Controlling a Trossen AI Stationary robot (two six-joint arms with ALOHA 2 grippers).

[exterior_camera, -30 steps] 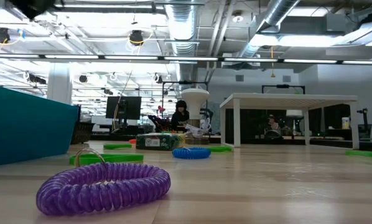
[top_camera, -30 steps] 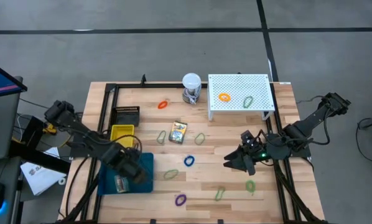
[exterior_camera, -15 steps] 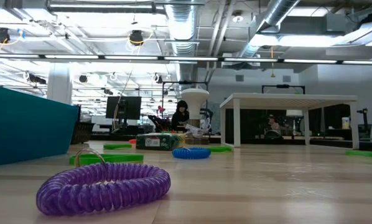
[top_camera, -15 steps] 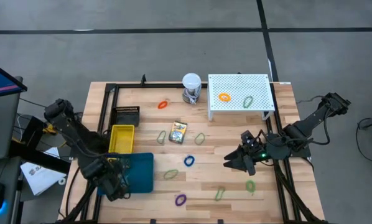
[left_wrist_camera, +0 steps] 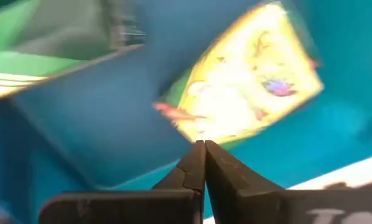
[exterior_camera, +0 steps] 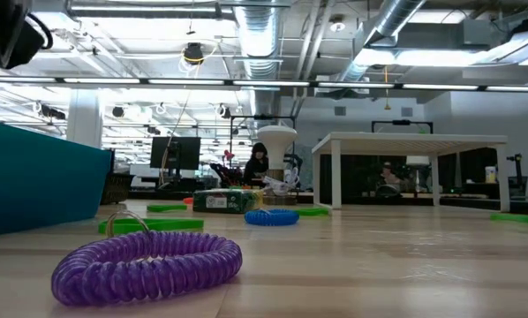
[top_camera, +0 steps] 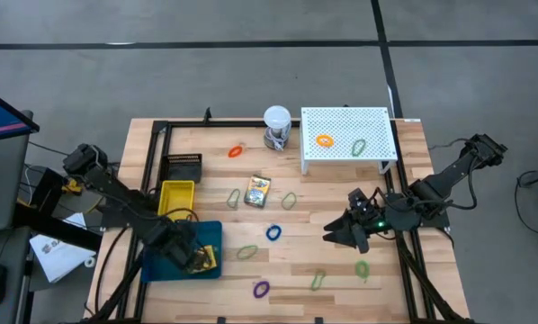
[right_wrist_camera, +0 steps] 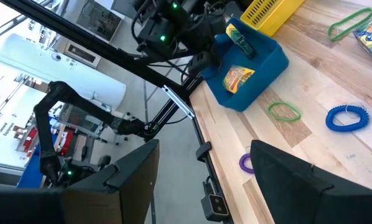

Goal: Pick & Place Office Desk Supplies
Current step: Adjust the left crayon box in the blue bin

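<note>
Two packets (right_wrist_camera: 238, 77) lie in blue tray (top_camera: 217, 236), sorted; left gripper (left_wrist_camera: 204, 163) pinched together empty above; right gripper (top_camera: 334, 236) waits, spread apart.

Even, bright overhead light falls on the pale wooden slatted table (top_camera: 278, 211), casting only soft shadows. Beyond the table, ceiling strip lamps (exterior_camera: 158, 82) glare white. In the left wrist view, the yellow printed flat packet (left_wrist_camera: 245, 78) is smeared by blur.
</note>
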